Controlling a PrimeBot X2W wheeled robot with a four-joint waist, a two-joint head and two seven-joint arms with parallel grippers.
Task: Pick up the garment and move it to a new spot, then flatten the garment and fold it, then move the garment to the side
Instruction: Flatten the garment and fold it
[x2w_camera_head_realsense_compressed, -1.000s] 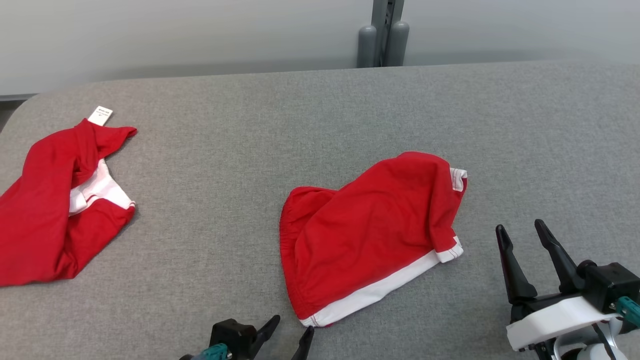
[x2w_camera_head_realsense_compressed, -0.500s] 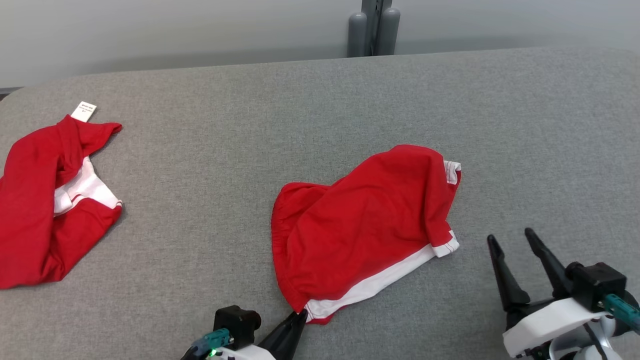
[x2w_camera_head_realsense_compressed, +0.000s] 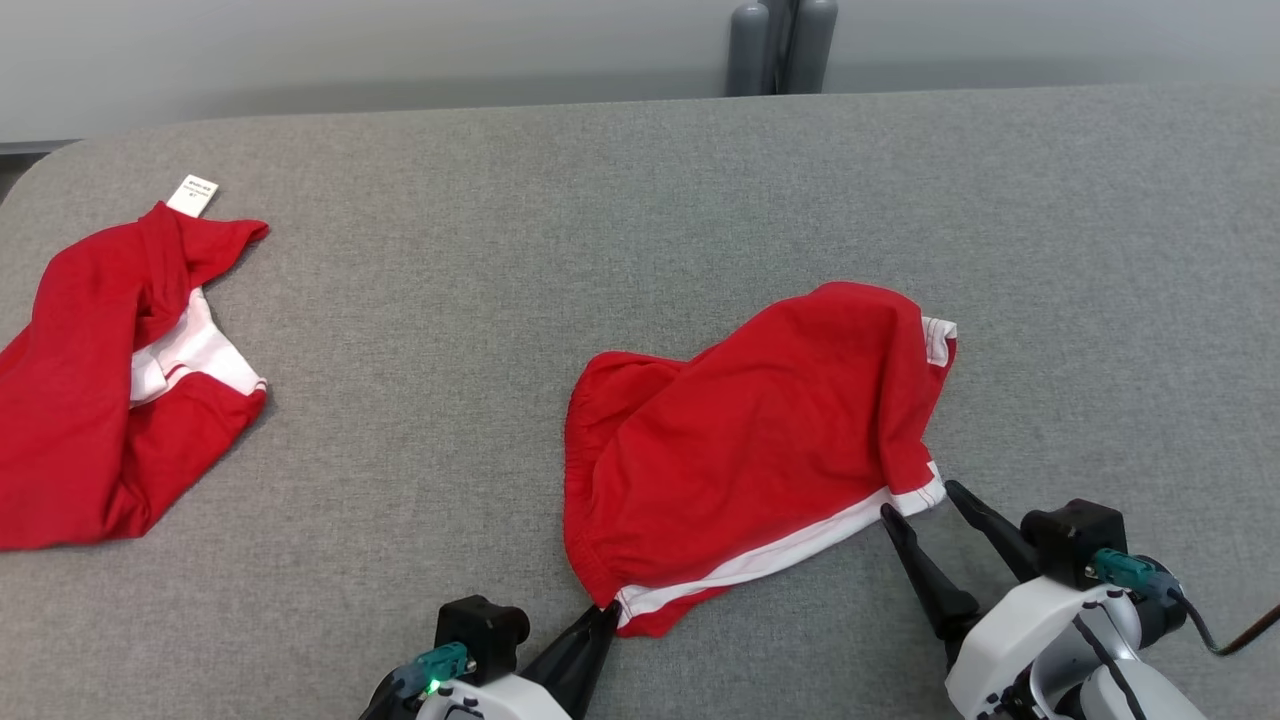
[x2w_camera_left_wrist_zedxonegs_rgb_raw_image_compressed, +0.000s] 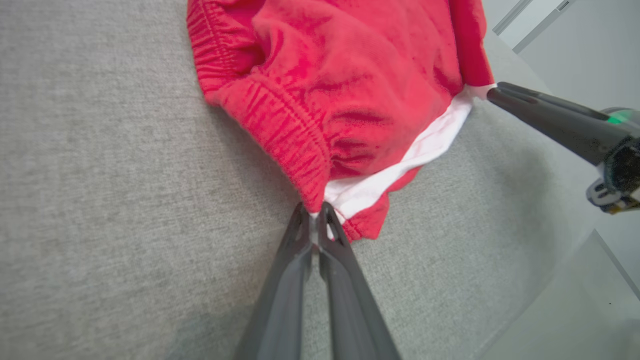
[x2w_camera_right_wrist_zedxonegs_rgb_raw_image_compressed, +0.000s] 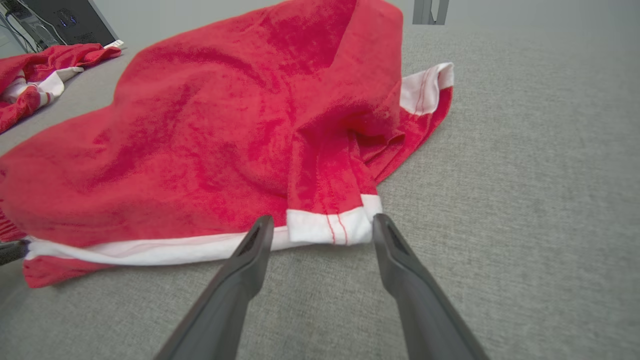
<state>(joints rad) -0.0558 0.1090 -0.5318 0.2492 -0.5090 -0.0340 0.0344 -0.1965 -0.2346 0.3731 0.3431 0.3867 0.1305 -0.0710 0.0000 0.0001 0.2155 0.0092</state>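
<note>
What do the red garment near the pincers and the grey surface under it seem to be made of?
Red garment: likely soft cotton knit, matte; it wrinkles, its waistband is ribbed. Grey surface: probably woven fabric covering, matte; fine heathered texture.

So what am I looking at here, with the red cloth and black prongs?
A two-armed robot. The wide picture is from its head camera, looking down at a grey cloth-covered table; the other two are from wrist cameras, each looking along that arm's dark fingers. A crumpled red garment with white trim lies in the middle; a second red garment lies at the left. The left jaws are shut on the middle garment's near corner. The right jaws stand open, one finger either side of its white hem corner, not yet gripping.
</note>
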